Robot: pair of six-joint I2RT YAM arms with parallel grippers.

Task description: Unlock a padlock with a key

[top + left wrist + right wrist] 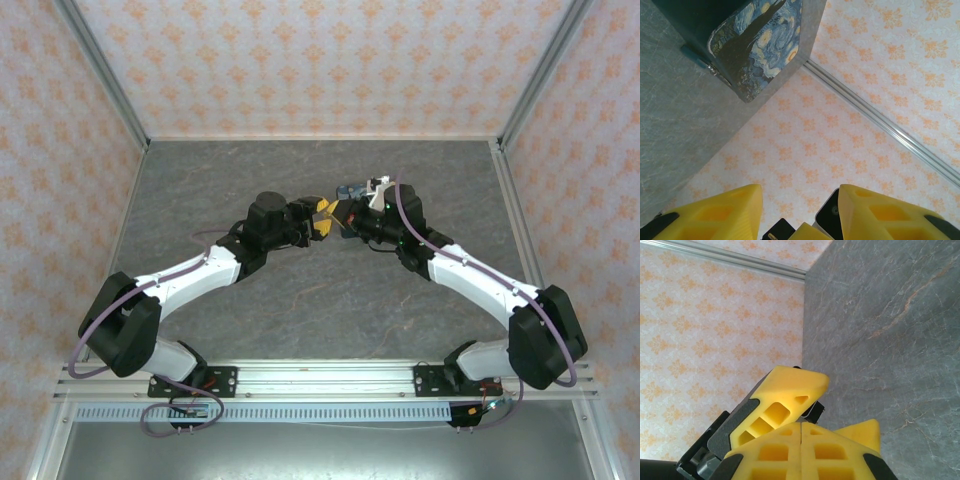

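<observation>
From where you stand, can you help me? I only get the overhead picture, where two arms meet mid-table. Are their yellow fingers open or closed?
Observer: The left wrist camera shows the left gripper with a clear gap between its fingers.
Operator: And the other one?
Observer: The right gripper is shut, its two halves pressed together along a seam.
Operator: What's the blue thing near them?
Observer: A box printed with a swirling starry night; a tiny teal piece with a metal bit at its edge looks like the padlock.
</observation>
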